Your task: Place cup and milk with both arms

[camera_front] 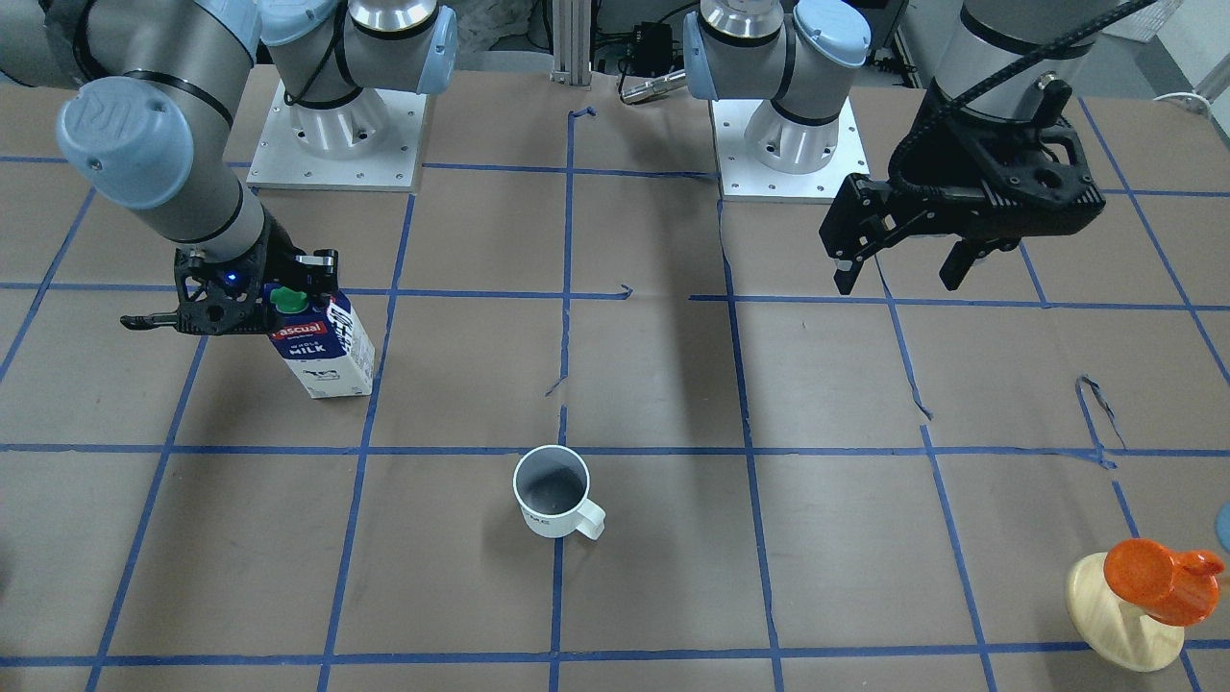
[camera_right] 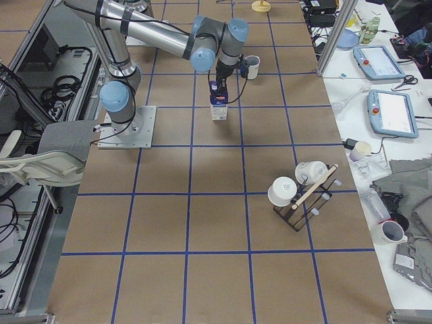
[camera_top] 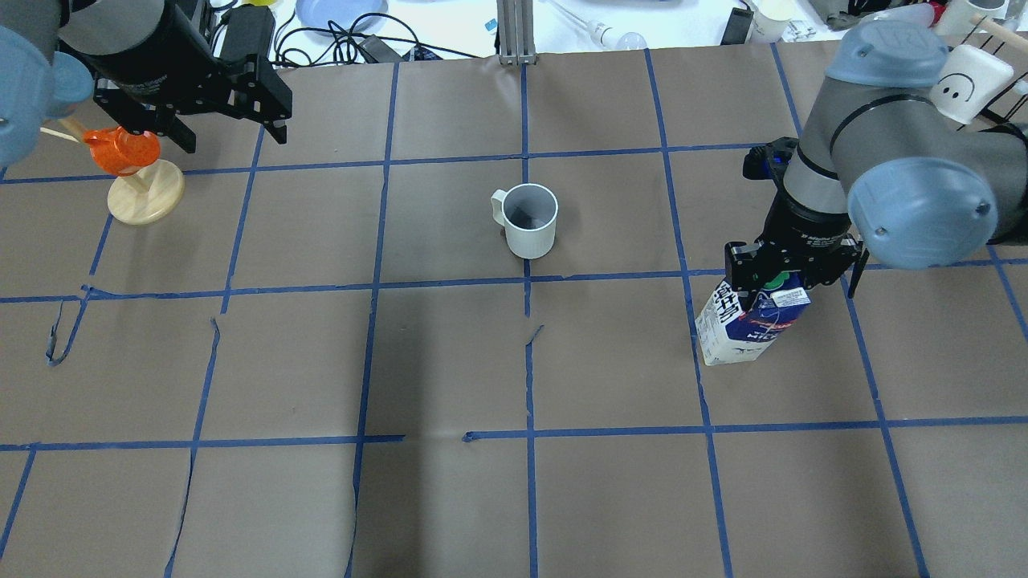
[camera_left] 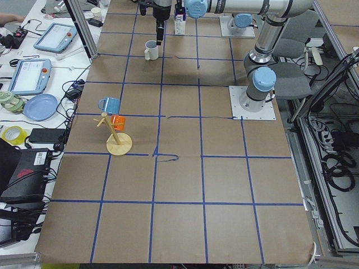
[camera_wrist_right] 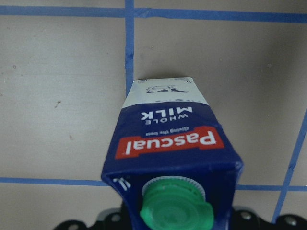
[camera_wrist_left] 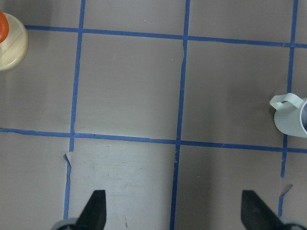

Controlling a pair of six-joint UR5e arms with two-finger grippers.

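Note:
The white cup (camera_front: 553,495) stands upright on the brown paper near the table's middle, handle toward the robot's left; it also shows in the overhead view (camera_top: 530,221) and at the right edge of the left wrist view (camera_wrist_left: 290,115). The blue and white milk (camera_front: 327,351) stands on the robot's right side (camera_top: 743,321), green cap up (camera_wrist_right: 175,211). My right gripper (camera_front: 279,298) is shut on the carton's gable top (camera_top: 775,281). My left gripper (camera_front: 898,274) is open and empty, held high above the table, well left of the cup (camera_top: 233,138).
An orange cup-like object on a pale wooden disc (camera_top: 132,164) stands at the far left, well in front of my left arm (camera_front: 1148,586). The arm bases (camera_front: 336,135) (camera_front: 788,144) sit at the robot's edge. A rack with white mugs (camera_right: 304,189) stands far to the right.

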